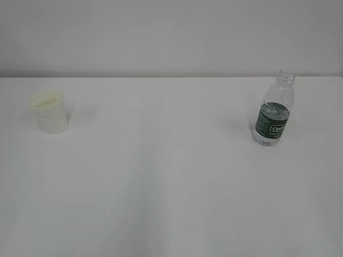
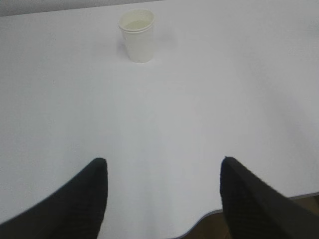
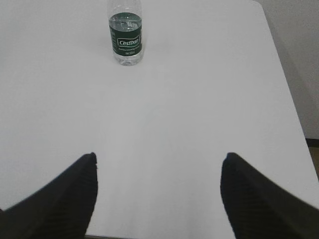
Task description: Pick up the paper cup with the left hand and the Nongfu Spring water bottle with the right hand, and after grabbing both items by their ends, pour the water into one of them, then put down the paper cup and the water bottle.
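paper cup [image 2: 137,35] well ahead of the left end effector [image 2: 162,172], untouched

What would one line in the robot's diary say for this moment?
stage: before pickup | left gripper: open, empty | right gripper: open, empty | paper cup: upright on table | water bottle: upright, uncapped

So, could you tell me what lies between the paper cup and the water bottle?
Only bare white table, as the exterior view shows, separates the paper cup from the water bottle.

Left pincer [image 2: 162,172] and right pincer [image 3: 159,169], both wide apart, empty.
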Motion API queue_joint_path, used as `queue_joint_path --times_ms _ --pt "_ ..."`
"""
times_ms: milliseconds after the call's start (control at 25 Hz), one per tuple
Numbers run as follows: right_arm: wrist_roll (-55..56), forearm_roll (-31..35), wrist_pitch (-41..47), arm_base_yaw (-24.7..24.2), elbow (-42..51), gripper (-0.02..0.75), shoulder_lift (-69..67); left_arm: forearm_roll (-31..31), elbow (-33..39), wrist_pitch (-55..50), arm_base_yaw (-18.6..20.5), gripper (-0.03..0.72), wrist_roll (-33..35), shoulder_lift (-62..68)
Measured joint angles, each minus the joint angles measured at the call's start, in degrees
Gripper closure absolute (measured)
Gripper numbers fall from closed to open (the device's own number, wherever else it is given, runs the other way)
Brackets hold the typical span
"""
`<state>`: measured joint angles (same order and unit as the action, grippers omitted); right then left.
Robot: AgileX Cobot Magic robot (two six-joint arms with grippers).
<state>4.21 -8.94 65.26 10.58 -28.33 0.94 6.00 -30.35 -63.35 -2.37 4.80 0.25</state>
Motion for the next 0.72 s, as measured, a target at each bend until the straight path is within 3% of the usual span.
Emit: queue_joint_path --times_ms 720 --pt "0.0 0.1 0.0 0.0 0.0 0.152 0.0 0.0 0.0 0.0 0.0 0.184 0.0 0.0"
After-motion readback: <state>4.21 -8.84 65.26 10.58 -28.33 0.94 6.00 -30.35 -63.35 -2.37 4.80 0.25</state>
